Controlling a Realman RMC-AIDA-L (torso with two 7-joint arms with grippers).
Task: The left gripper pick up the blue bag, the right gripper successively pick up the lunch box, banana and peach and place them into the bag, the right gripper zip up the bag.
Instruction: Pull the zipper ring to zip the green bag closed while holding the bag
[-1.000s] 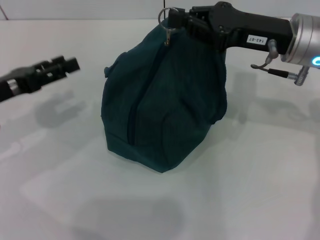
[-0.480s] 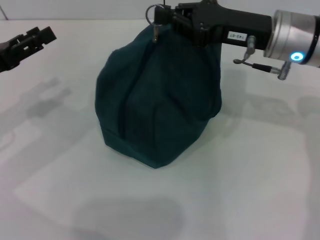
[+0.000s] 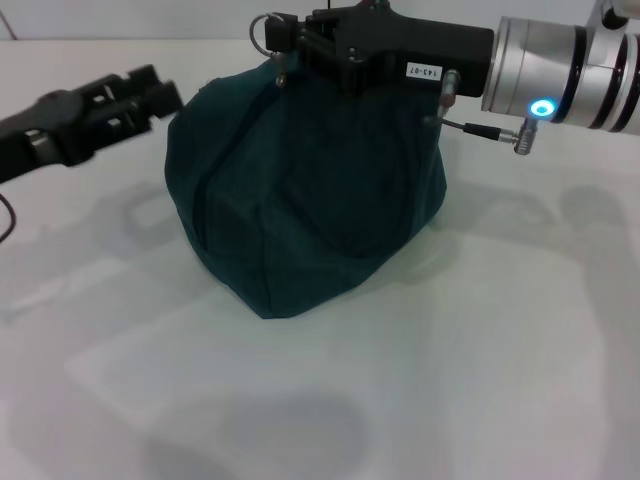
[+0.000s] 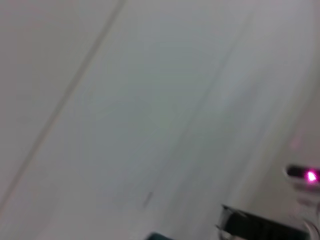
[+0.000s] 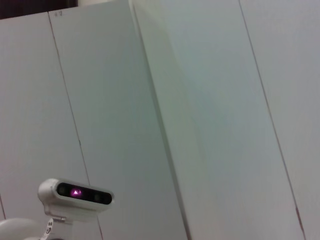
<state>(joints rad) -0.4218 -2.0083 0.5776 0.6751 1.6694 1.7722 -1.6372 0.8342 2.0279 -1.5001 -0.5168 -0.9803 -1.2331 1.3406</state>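
The blue bag (image 3: 300, 195) sat on the white table (image 3: 480, 380) in the head view, bulging and rounded, with its zip line (image 3: 203, 205) running down the side that faced the robot's left. It rested a little left of the table's middle, its base flat on the surface and its top peak lifted toward the far edge.

The right gripper (image 3: 285, 45) reached in from the right, level above the table, its black body lying across the top of the bag. Its fingers were closed together at the bag's peak, where a metal ring (image 3: 265, 30) and the zip pull (image 3: 282, 70) hung just at their tips; they seemed to be clamped on that pull, though the dark parts ran together there and the exact hold was hard to make out. A blue light (image 3: 543, 108) glowed on the silver wrist behind it.

The left gripper (image 3: 150, 92) hung above the table just beside the bag's upper left flank, apart from the fabric, with its fingers wide apart and holding nothing.

The left wrist view showed mostly pale blurred surface. The right wrist view showed pale wall panels (image 5: 200, 110) and a small white camera unit (image 5: 75, 197) with a pink light.
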